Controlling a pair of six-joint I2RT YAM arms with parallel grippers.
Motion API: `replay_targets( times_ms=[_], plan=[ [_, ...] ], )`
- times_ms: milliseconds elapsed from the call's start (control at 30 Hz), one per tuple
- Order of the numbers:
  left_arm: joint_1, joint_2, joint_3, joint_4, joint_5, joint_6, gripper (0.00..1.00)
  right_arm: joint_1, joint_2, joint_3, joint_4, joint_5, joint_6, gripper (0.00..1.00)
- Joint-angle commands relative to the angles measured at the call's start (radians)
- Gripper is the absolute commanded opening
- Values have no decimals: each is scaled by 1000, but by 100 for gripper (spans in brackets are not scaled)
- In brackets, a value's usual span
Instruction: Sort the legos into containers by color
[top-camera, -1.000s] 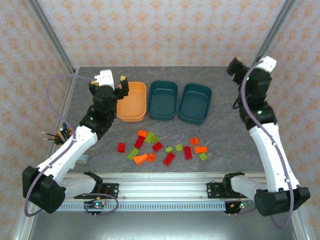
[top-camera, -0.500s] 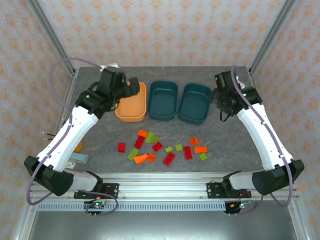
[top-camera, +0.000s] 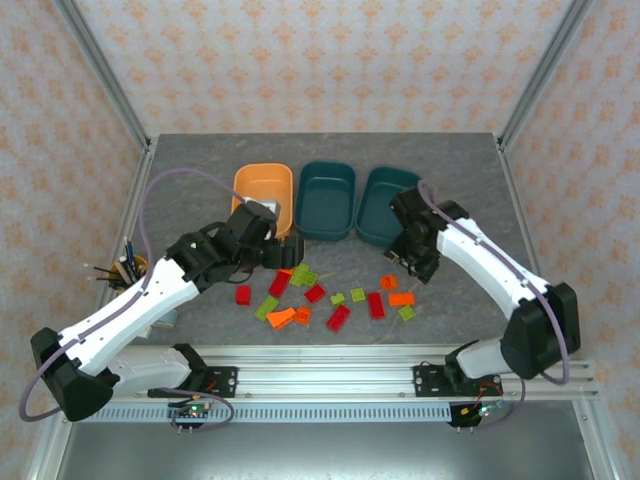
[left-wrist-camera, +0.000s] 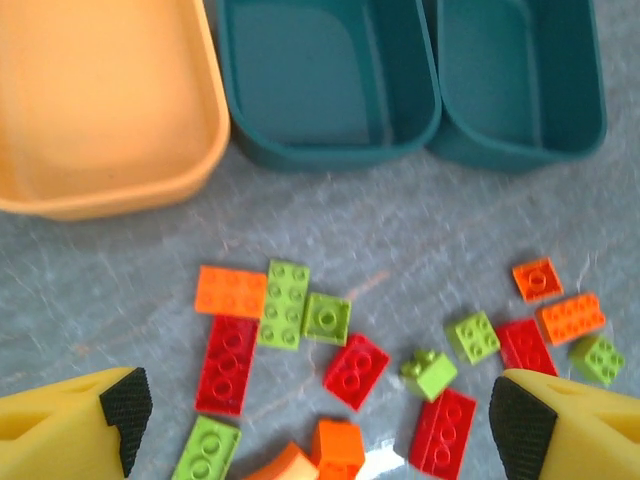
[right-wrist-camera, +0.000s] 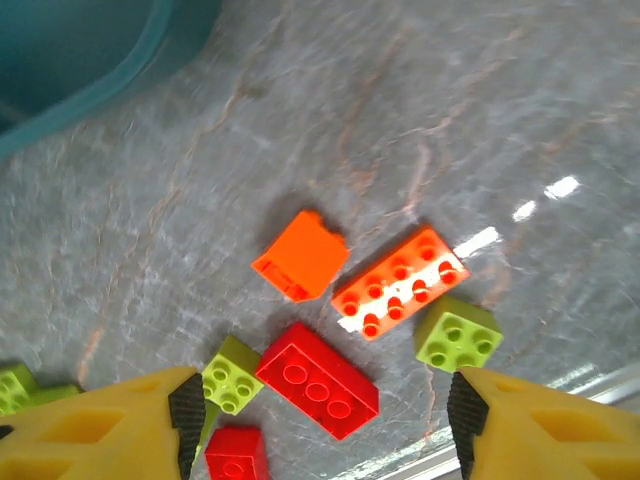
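Top external view: left gripper (top-camera: 287, 250), jaws wide and empty, hovers over opaque, studded legos (top-camera: 338, 318) scattered on the grey marbled bench (top-camera: 190, 150), just before a smooth orange tray (top-camera: 262, 188) and two teal trays (top-camera: 327, 200). Right gripper (top-camera: 415, 262), jaws apart and empty, hangs nearby. Best to centre over one lego and squeeze its flat sides.

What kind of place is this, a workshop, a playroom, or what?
Most likely a robotics lab test cell: a left arm and right arm bolted to an aluminium rail, a grey tabletop boxed in by patterned backdrop panels, and three trays with loose legos.
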Motion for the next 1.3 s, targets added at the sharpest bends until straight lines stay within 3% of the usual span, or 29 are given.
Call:
replay_targets(
  times_ms=[0,200,433,800,1267],
  plan=[
    [-15,-44,-43,21,-9,-59,90,31,41,20,11,-23,-257,69],
    [-19,-60,-53,23,-8,-57,90,52,154,12,-50,31,-495,74],
    [-24,-71,-58,45,11,-72,90,52,281,30,-14,12,-605,76],
    [-34,-145,-119,56,151,-99,92,52,367,24,82,2,-637,71],
    [-36,-161,-140,59,149,-122,92,52,407,5,136,23,-618,54]
  ],
)
